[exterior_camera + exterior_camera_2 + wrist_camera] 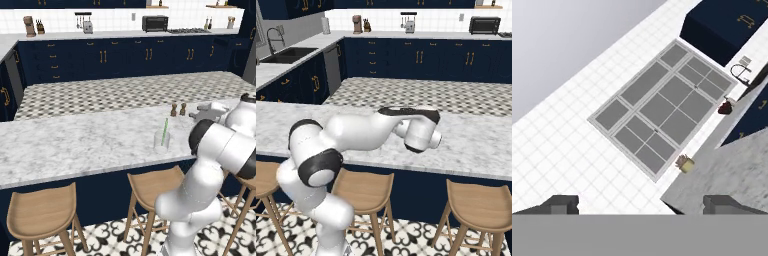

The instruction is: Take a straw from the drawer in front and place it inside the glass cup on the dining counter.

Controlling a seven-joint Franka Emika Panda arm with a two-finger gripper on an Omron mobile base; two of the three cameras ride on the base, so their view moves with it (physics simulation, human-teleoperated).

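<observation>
The thin light-green straw (164, 131) stands tilted inside the small clear glass cup (161, 142) on the long white marbled dining counter (75, 145). The gripper (641, 204) holds nothing, fingers wide apart.

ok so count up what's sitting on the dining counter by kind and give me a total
Glass cup: 1
Light-green straw, standing in the cup: 1
Small brown shakers: 2
Total: 4 things on the dining counter
</observation>
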